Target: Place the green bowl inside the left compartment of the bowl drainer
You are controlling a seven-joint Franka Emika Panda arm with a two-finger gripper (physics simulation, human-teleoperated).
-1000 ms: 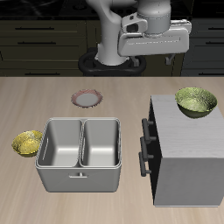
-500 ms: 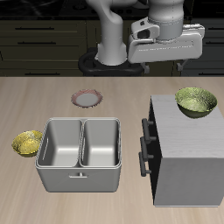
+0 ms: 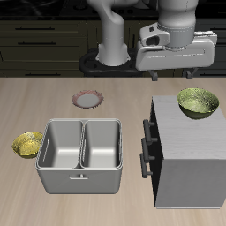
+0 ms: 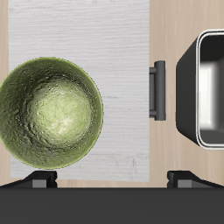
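One green bowl [image 3: 198, 102] on cabinet [image 3: 190, 168]; bowl drainer [image 3: 81, 155] beside; gripper [image 3: 189, 74] above, fingers spread, holding nothing

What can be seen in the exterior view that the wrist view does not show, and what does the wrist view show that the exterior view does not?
Only the exterior view shows the robot arm, the small yellow bowl, the round plate and the whole bowl drainer with both wells. Only the wrist view shows the gripper's fingertips from above and the mottled inside of the green bowl in detail. Both show the green bowl on top of the grey cabinet, a black cabinet handle and part of the drainer.
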